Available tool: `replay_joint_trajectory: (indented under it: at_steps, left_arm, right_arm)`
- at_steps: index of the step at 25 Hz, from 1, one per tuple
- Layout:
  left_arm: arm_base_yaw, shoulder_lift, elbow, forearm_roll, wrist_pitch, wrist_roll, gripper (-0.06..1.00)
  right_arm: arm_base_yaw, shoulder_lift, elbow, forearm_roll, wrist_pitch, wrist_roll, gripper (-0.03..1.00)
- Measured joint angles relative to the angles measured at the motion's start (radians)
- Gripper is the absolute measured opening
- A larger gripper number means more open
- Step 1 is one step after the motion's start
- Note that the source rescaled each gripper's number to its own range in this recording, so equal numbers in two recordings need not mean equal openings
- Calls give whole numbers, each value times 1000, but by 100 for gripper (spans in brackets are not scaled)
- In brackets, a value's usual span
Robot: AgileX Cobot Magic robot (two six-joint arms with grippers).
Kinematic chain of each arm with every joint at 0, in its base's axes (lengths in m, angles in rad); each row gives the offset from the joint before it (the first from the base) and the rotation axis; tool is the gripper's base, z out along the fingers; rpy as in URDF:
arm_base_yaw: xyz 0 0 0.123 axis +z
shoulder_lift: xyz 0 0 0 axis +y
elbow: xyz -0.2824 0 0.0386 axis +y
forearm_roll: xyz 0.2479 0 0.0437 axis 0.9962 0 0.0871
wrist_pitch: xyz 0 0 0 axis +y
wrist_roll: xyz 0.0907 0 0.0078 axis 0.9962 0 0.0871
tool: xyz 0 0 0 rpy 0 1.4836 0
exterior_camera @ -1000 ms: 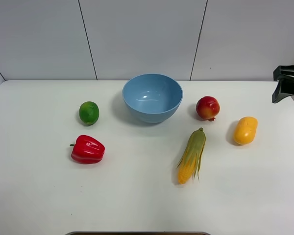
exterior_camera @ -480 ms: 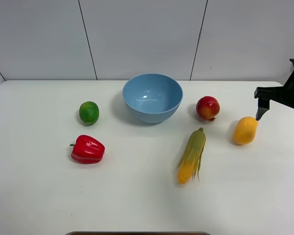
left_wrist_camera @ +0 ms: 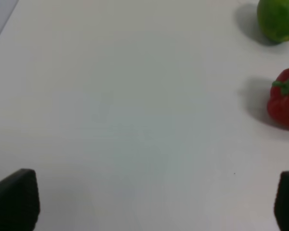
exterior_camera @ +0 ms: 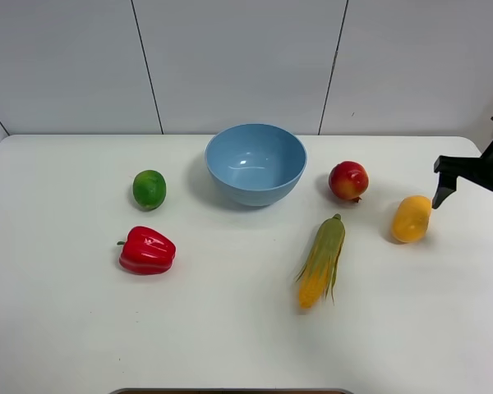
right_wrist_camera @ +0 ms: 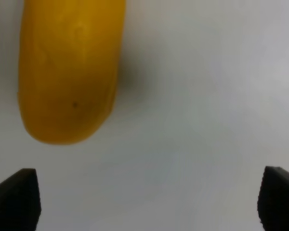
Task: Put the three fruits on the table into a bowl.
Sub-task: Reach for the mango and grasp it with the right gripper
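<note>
Reaching for the first fruit, the right hand (exterior_camera: 470, 210), spread wide and empty, hangs just beside the mango (exterior_camera: 412, 218) and must next straddle it.

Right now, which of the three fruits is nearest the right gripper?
The oblong yellow-orange mango, just beside the open right gripper. The red apple-like fruit sits closer to the bowl, and the lime lies beyond the bowl.

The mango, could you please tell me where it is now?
In the exterior high view the mango lies on the right side of the table, right of the corn cob and front-right of the red fruit, with the open right gripper beside it.
</note>
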Motion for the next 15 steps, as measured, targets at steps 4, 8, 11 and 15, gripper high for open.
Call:
replay_joint_trajectory:
  at_steps: [4,8,11,15]
  left_arm:
    - [0,0,0,4,0,0,100]
    - [0,0,0,5,0,0,100]
    - [0,0,0,5,0,0,100]
    - [0,0,0,6,0,0,100]
  right_arm:
    - [0,41,0,39,-70,-30,92]
    - [0,83,0,49,-105,-35,92]
    - [0,107,0,62,-127,-41,92]
    - [0,121,0,68,-166,-69,92]
